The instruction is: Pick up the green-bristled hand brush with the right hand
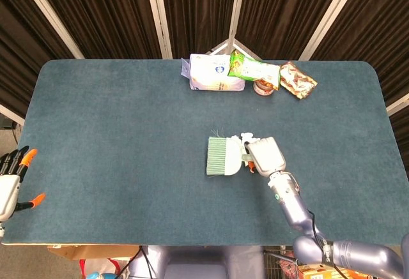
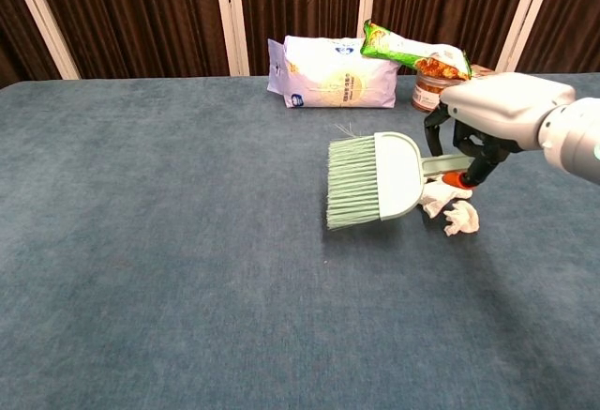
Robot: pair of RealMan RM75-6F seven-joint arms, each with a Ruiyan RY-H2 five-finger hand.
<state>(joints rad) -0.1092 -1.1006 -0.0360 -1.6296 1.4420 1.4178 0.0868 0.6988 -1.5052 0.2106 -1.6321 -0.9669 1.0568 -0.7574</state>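
Right hand (image 2: 497, 110) grips brush (image 2: 373, 179) handle, brush clear of table (image 1: 115, 132). Left hand (image 1: 11, 180) open at 8 o'clock. Bag (image 2: 330, 71) print unreadable.

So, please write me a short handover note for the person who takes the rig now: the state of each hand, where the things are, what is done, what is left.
Right hand: grips the handle of the green-bristled hand brush, which is off the table, bristles pointing to the robot's left.
Left hand: at the table's near left edge, fingers spread, holds nothing.
Crumpled white paper lies on the table under the brush handle.
White bag, green packet, jar and a brown packet sit at the far edge.
Done: the brush is grasped and lifted.
Left: probably only to hold the grip steady and keep clear of the paper.
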